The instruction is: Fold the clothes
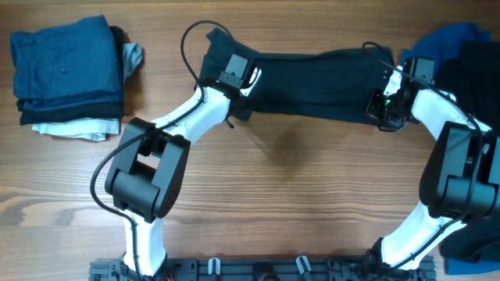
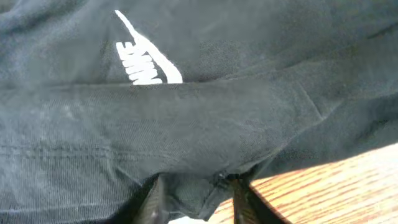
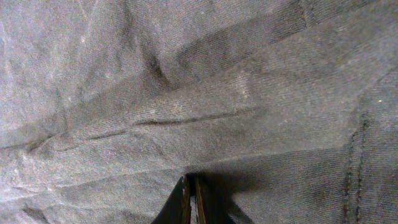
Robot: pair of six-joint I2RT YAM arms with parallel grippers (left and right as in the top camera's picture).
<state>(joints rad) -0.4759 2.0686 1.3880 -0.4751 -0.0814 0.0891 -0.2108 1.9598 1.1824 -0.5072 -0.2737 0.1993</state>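
Note:
A near-black navy shirt [image 1: 312, 82] lies stretched left to right across the far part of the table, between my two grippers. My left gripper [image 1: 232, 76] is at its left end. In the left wrist view its fingers [image 2: 152, 200] stand apart, and a loose fold of the shirt [image 2: 205, 124] hangs between them, with wood showing beside it. A white Nike logo [image 2: 146, 62] is printed on the cloth. My right gripper [image 1: 387, 105] is at the shirt's right end, its jaws pressed together on a pinch of the fabric [image 3: 186, 93].
A stack of folded clothes [image 1: 69, 70] in blue, dark and white sits at the far left. A loose pile of blue and dark garments [image 1: 461, 47] lies at the far right, behind the right arm. Bare wooden table [image 1: 297, 195] fills the front.

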